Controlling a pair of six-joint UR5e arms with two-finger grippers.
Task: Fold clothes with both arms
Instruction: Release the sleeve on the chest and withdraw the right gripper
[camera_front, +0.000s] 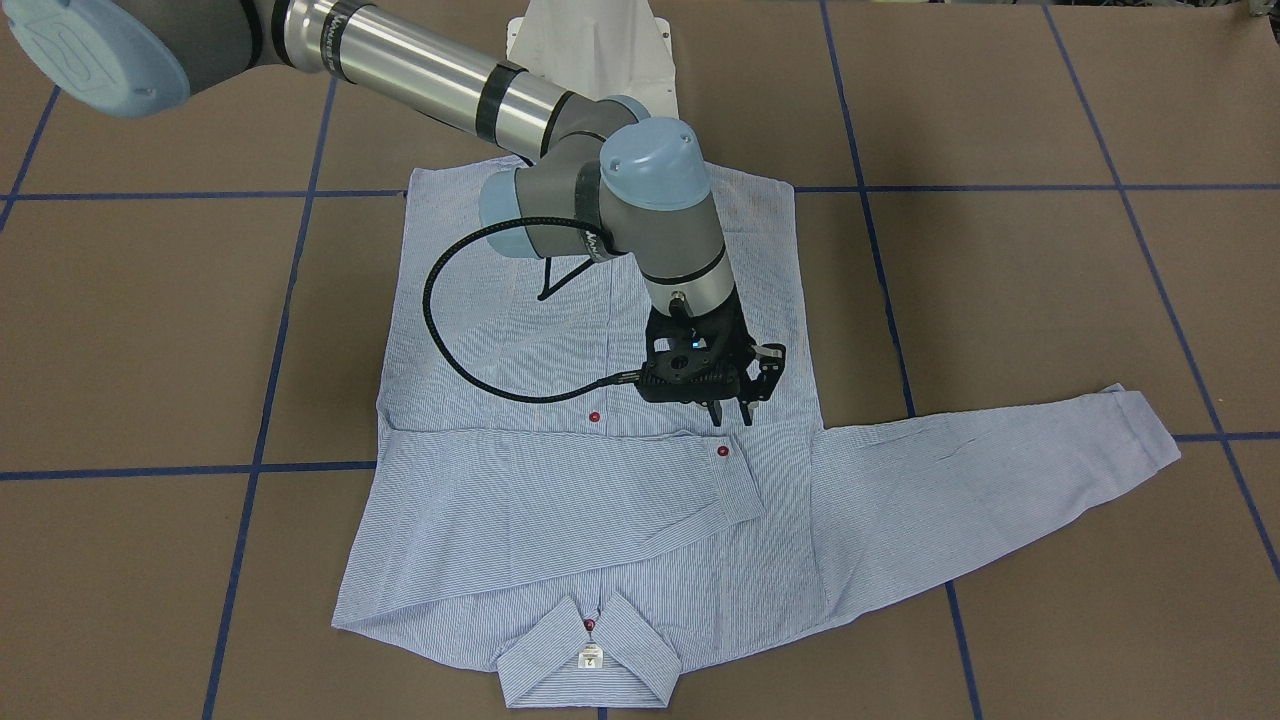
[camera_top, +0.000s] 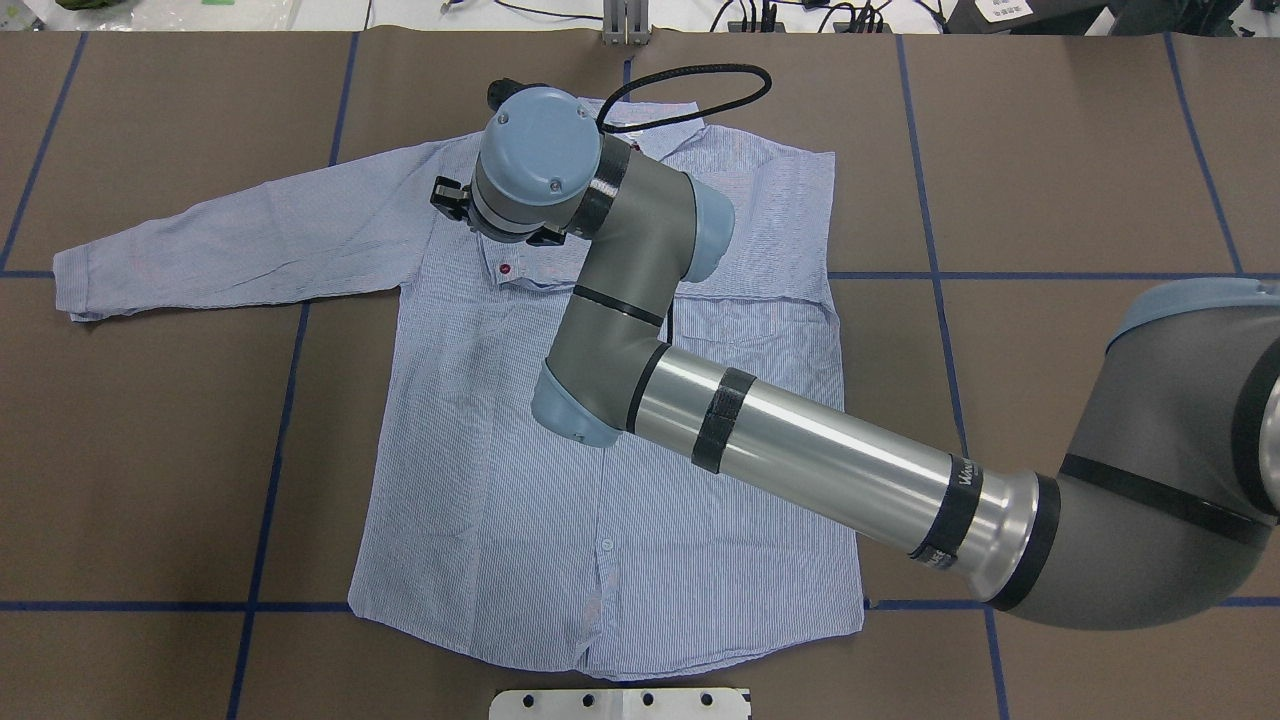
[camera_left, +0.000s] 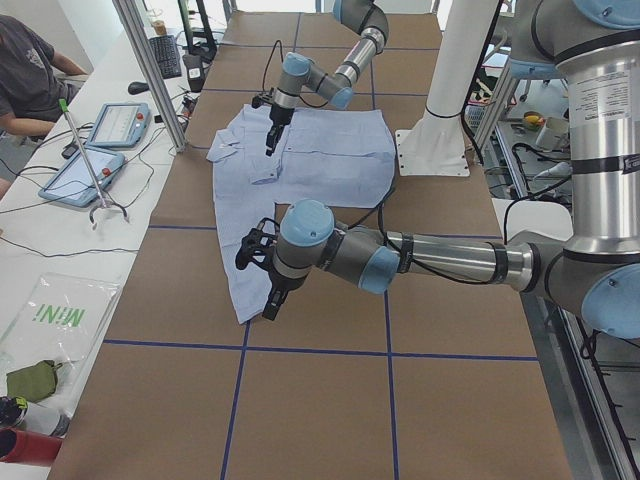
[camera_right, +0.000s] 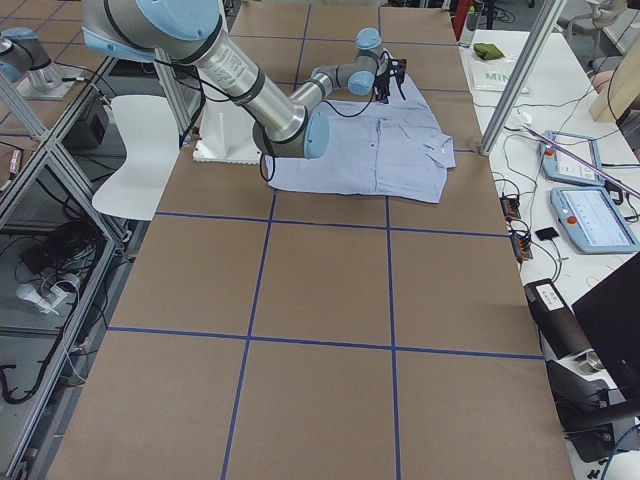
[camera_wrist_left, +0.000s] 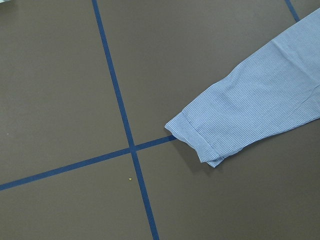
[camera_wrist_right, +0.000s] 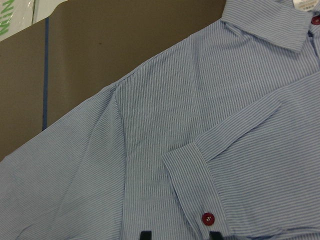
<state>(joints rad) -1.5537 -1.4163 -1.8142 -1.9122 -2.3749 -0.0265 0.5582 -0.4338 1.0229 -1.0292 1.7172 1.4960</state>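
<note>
The light blue striped shirt (camera_front: 600, 520) lies flat, front up, collar (camera_front: 590, 655) toward the operators' side. One sleeve is folded across the chest, its cuff (camera_front: 735, 485) with a red button. The other sleeve (camera_front: 1000, 470) lies stretched out on the table. My right gripper (camera_front: 731, 415) is open and empty, hovering just above the chest beside the folded cuff (camera_wrist_right: 190, 175). My left gripper (camera_left: 270, 305) shows only in the exterior left view, above the outstretched sleeve's end; I cannot tell whether it is open. The left wrist view shows that cuff (camera_wrist_left: 200, 140) from above.
The white pedestal base (camera_front: 590, 50) stands at the shirt's hem side. Blue tape lines (camera_front: 270, 330) grid the brown table. A seated operator (camera_left: 30, 70), tablets (camera_left: 85, 170) and an aluminium post (camera_left: 150, 70) are along the far table side.
</note>
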